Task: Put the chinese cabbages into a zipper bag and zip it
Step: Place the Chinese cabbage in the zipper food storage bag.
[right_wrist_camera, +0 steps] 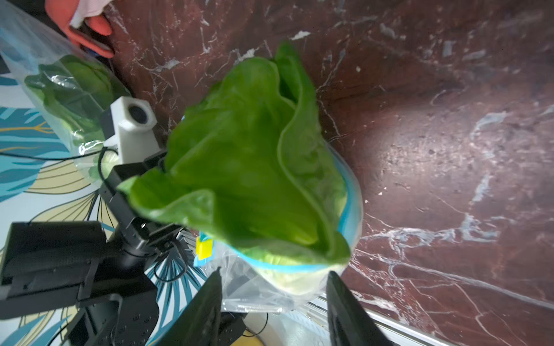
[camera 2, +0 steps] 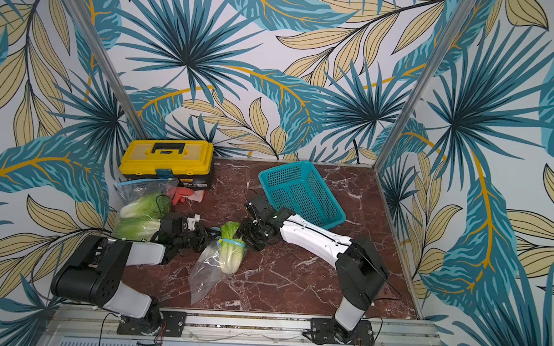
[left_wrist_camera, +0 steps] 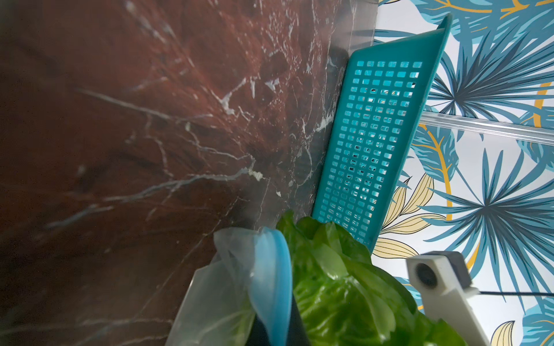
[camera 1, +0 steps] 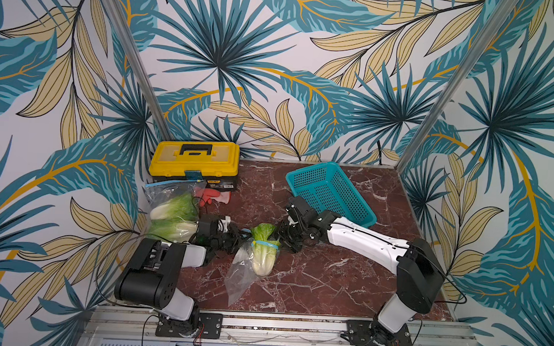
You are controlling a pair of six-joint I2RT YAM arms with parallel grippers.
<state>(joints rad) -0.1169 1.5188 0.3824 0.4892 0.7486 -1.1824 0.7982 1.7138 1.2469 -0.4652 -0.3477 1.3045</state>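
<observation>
Three chinese cabbages by my count, and two zipper bags. The far bag (camera 1: 162,190) lies at the left edge of the marble table (camera 1: 328,280), just in front of the one yellow toolbox (camera 1: 194,161). It holds two heads side by side, a farther cabbage (camera 1: 174,207) and a nearer cabbage (camera 1: 171,230). The third cabbage (camera 1: 264,257) lies mid-table with its white base inside the near bag (camera 1: 241,276) and its green leaves poking out past the blue zip strip (halfway in, really). One teal basket (camera 1: 330,191) sits toward the back right, and one red glove-like thing (camera 1: 207,196) lies by the toolbox.

Both arms lie low and meet at that third cabbage. The left arm stretches flat across from the left, its left gripper (camera 1: 243,239) clenched on the near bag's rim at the slider end. The right arm slopes down from the front right corner with its wrist bent. The right gripper (right_wrist_camera: 274,271) has its jaws spread apart beside the bag's mouth, grasping nothing.
</observation>
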